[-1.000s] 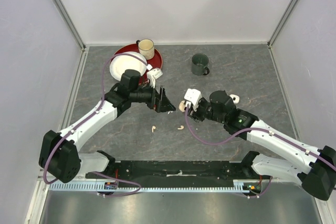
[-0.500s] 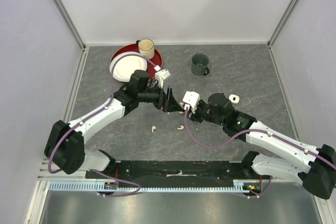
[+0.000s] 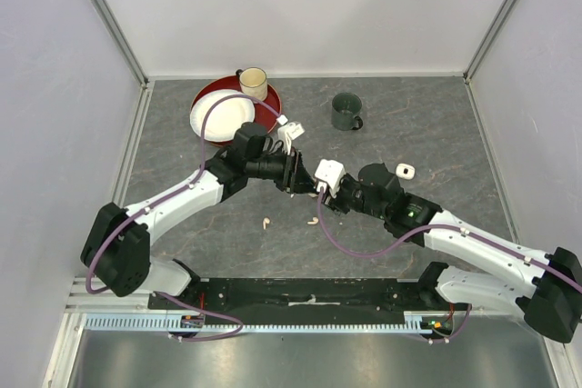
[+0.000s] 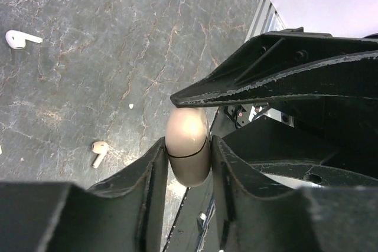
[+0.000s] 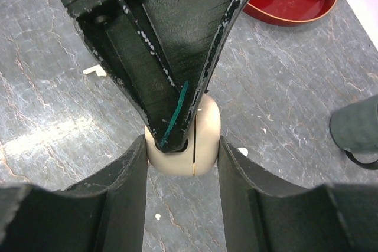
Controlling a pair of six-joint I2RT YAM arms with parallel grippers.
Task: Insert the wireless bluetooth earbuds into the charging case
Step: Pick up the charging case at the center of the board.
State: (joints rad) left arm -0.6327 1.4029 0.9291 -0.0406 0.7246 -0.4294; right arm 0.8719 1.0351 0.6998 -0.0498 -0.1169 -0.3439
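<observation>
A pale peach charging case with its lid shut hangs above the table between both grippers. My left gripper is shut on it, with a finger pressed against each side. My right gripper is shut on the same case from the opposite end. In the top view the two grippers meet at mid-table and hide the case. A white earbud and a peach earbud lie loose on the table. Two earbuds lie just in front of the grippers.
A red plate at the back left carries a white dish and a cream mug. A dark green mug stands at the back centre. A small white case-like object lies to the right of my right wrist.
My left arm has swung right to the right gripper, and its jaws have gone from open to shut on the case. The right arm has barely moved.
</observation>
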